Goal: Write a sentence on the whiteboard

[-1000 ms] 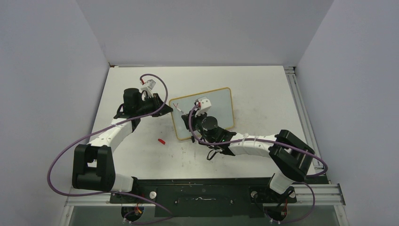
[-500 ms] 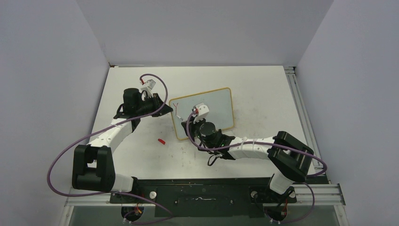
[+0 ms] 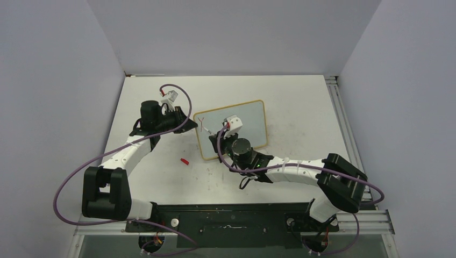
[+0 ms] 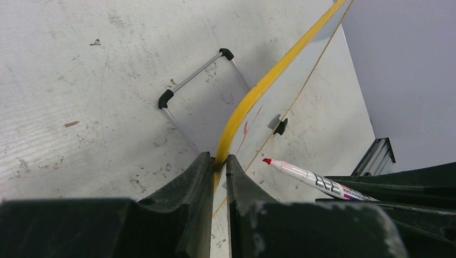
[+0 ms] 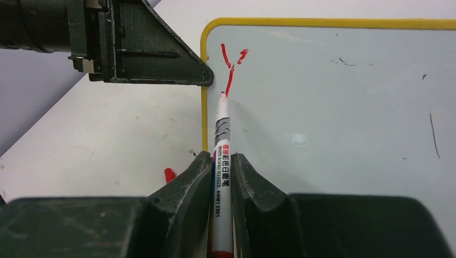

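Note:
The whiteboard (image 3: 251, 117) stands tilted mid-table on a wire stand (image 4: 194, 79). It has a yellow frame (image 4: 257, 90). My left gripper (image 3: 187, 119) is shut on the frame's left edge, seen close in the left wrist view (image 4: 219, 160). My right gripper (image 5: 219, 156) is shut on a white board marker (image 5: 221, 141). Its red tip (image 5: 223, 95) is just off the board (image 5: 333, 97) near the upper left corner. Of the sentence, only a red Y-shaped mark (image 5: 231, 64) shows. The marker also shows in the left wrist view (image 4: 306, 174).
A red marker cap (image 3: 184, 160) lies on the table left of the board's near corner and shows in the right wrist view (image 5: 169, 174). Faint grey scuffs (image 5: 432, 129) mark the board's right part. Purple cables loop beside both arms.
My right gripper has shifted slightly with the marker near the board's left edge, and its elbow has swung right. The red mark has grown a little. The left arm has not moved.

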Robot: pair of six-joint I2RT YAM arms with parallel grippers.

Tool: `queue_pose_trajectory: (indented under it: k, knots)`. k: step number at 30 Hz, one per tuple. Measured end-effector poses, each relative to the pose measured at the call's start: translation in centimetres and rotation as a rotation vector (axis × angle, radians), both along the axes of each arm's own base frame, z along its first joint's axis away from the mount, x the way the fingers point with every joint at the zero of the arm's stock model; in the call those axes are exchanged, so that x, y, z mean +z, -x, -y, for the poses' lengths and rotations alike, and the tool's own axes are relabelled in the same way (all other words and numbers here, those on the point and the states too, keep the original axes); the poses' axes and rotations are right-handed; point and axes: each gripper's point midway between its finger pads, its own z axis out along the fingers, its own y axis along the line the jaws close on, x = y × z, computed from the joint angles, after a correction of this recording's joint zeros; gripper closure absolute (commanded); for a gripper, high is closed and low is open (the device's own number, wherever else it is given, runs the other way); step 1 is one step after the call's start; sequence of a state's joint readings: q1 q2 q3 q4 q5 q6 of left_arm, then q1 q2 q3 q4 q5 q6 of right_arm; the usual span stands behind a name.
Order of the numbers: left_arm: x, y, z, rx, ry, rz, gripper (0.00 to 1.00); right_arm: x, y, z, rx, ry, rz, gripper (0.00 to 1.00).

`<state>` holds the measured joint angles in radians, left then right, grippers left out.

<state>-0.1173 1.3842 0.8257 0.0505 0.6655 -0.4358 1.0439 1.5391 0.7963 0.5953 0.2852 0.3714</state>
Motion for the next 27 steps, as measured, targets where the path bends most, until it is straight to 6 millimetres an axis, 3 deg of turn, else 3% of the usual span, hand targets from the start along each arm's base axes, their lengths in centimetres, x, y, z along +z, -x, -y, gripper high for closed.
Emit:
queue_pose_trajectory:
  k: [13, 27]
  knots:
    - [0.0, 0.0, 0.0, 0.000, 0.000, -0.002, 1.00, -0.3, -1.6, 1.3, -0.043, 0.011, 0.000, 0.95]
    - [0.0, 0.0, 0.0, 0.000, 0.000, -0.002, 1.00, -0.6, -2.2, 0.8, -0.043, 0.013, -0.002, 0.95]
